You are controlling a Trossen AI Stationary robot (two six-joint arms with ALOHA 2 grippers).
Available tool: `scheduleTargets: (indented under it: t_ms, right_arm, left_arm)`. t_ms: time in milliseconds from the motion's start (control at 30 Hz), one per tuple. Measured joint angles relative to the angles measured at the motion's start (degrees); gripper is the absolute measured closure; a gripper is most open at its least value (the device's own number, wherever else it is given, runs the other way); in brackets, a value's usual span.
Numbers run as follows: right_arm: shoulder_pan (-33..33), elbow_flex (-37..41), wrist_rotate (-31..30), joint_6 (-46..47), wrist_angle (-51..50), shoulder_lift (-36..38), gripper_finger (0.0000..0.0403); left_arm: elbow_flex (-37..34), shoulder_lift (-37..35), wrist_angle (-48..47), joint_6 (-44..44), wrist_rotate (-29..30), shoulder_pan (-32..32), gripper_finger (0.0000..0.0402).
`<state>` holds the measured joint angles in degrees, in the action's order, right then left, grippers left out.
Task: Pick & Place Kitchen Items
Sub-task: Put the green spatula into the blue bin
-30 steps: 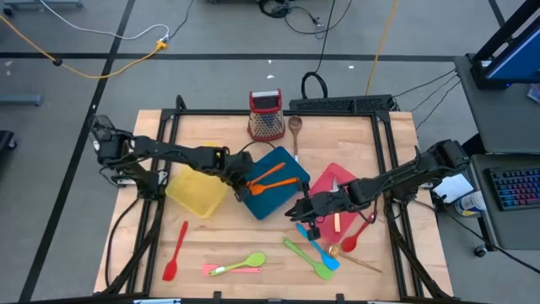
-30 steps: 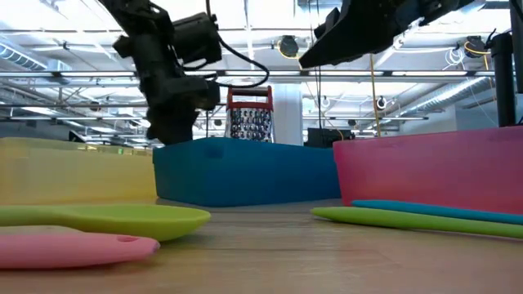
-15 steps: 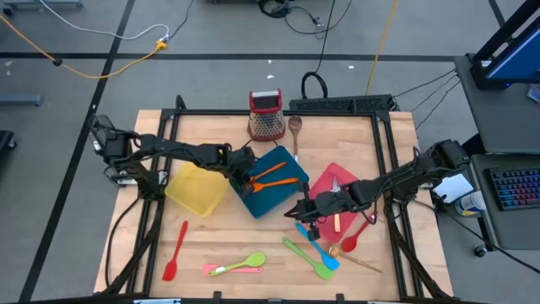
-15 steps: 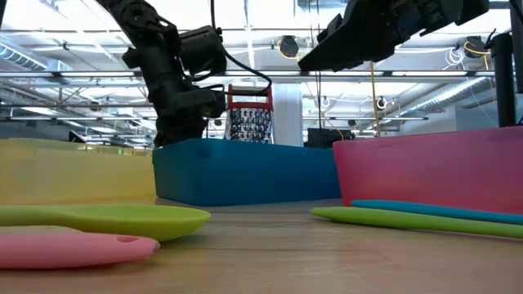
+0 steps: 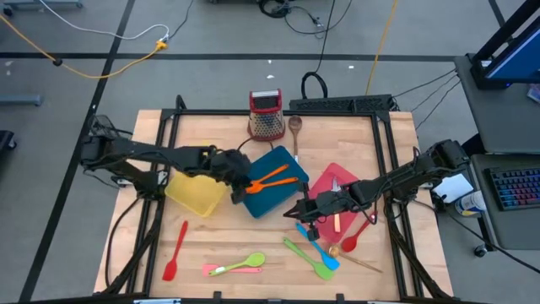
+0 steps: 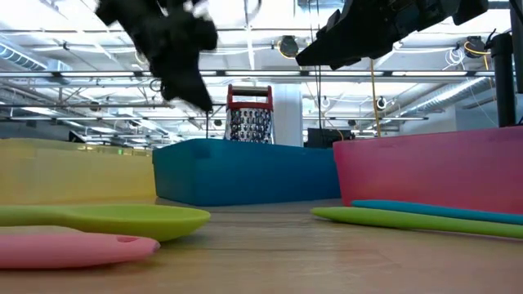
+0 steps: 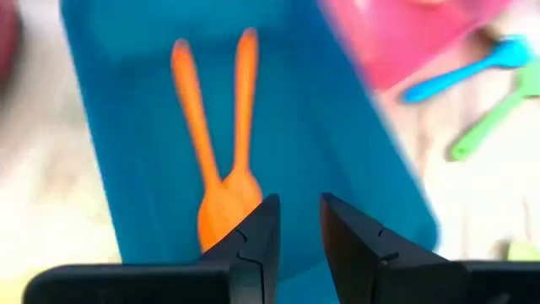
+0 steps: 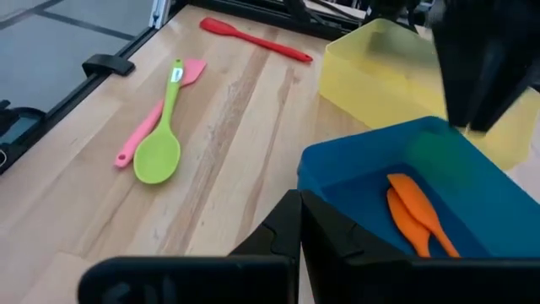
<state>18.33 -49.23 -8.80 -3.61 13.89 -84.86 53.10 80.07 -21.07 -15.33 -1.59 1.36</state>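
The left gripper hangs above the teal tray, its fingers a little apart with nothing between them, over the bowl ends of two orange utensils that lie side by side inside that tray with their handles splayed. The yellow tray sits just beside the teal one on the left arm's side, the red tray on the other. The right gripper is pressed together and empty, held above the table near the red tray's front corner. On the bare wood toward the front lie a red spatula, a pink spatula touching a green spoon, and near the right gripper a blue spoon and a green spatula. A box grater stands at the back beside a wooden spoon
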Motion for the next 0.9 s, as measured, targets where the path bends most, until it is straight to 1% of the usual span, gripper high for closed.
scheduleTargets:
  t_ms: [100, 200, 333, 400, 500, 633, 733, 833, 900]
  right_arm:
    - [0.03, 0.00, -0.03, 2.12, 0.04, 0.00, 0.0403]
    - [0.30, 0.00, -0.09, 5.60, -0.43, 0.00, 0.0403]
    - [1.93, 0.00, -1.03, 8.46, -0.60, 0.00, 0.0403]
    - [3.47, 0.00, -4.48, 9.58, -0.92, 0.00, 0.0403]
    - [5.81, 0.00, -10.50, 12.98, -3.18, 0.00, 0.0403]
    - [9.18, 0.02, -14.93, 17.07, -5.97, -0.02, 0.0403]
    - [11.01, 0.02, -15.00, 18.14, -6.55, -0.02, 0.0403]
    - [12.49, 0.02, -15.21, 19.79, -7.96, -0.02, 0.0403]
    - [13.35, 0.02, -15.00, 22.83, -9.68, -0.02, 0.0403]
  left_arm:
    - [0.04, -1.70, 5.11, 8.33, 2.43, -4.39, 0.0314]
    - [0.00, -2.03, 10.31, 15.38, 3.31, -8.69, 0.0314]
    - [0.02, -0.03, 16.51, 18.25, 3.42, -12.98, 0.0314]
    - [0.02, 1.56, 19.76, 18.18, 3.71, -14.49, 0.0314]
    - [0.05, 4.81, 24.79, 18.20, 4.23, -15.92, 0.0322]
    - [0.01, 11.12, 30.93, 18.24, 3.01, -16.17, 0.0360]
    - [0.02, 16.48, 38.00, 19.92, 2.73, -16.29, 0.0393]
    - [0.83, 21.63, 41.55, 20.89, 2.07, -16.45, 0.0393]
    - [2.90, 24.65, 40.78, 20.72, 0.61, -16.47, 0.0394]
